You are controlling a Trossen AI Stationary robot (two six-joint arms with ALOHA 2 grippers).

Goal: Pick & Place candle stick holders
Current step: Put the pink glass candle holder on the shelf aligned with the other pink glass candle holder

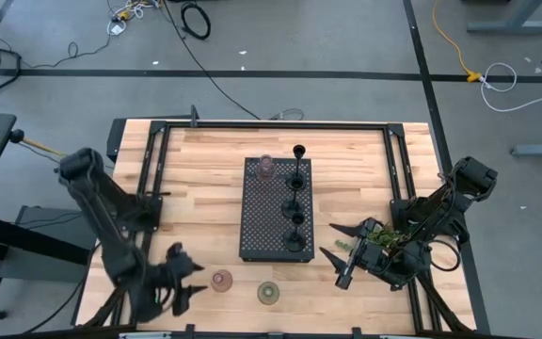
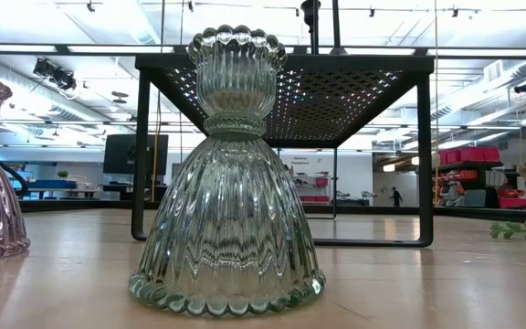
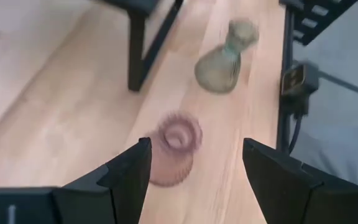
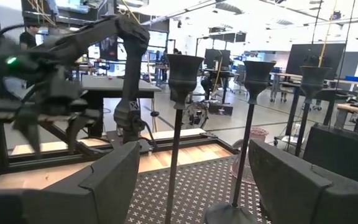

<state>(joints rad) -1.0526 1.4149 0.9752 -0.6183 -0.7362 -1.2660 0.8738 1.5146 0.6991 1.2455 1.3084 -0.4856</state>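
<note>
**Ana:** On the wooden table, what is the biggest thing, and where do the holders sit?

**Ben:** At centre stands a black perforated tray on thin legs, a rectangular metal stand. Along one long side of its top stand black candle stick holders in a row: thin stems on round bases, each with a small flared cup on top. A pinkish glass cup sits at the tray's far end. Two more glass holders stand on the bare wood by the front edge: a pink glass holder and a green glass holder, just beside each other.

**Ana:** What are the glass ones like?

**Ben:** Ribbed, bell-shaped, with a beaded rim at the foot and a scalloped cup on top. They are glass, so slippery, I judge.

**Ana:** Which step is this?

**Ben:** I judge it the approach to a pick. The left gripper hovers just beside the pink glass holder, jaws spread wide with nothing between them. Next it should lower until the fingers straddle the narrow neck, then close gently.

**Ana:** And the other arm?

**Ben:** The right gripper waits beside the tray's right edge, jaws apart and empty, near a small green plant sprig.
</note>
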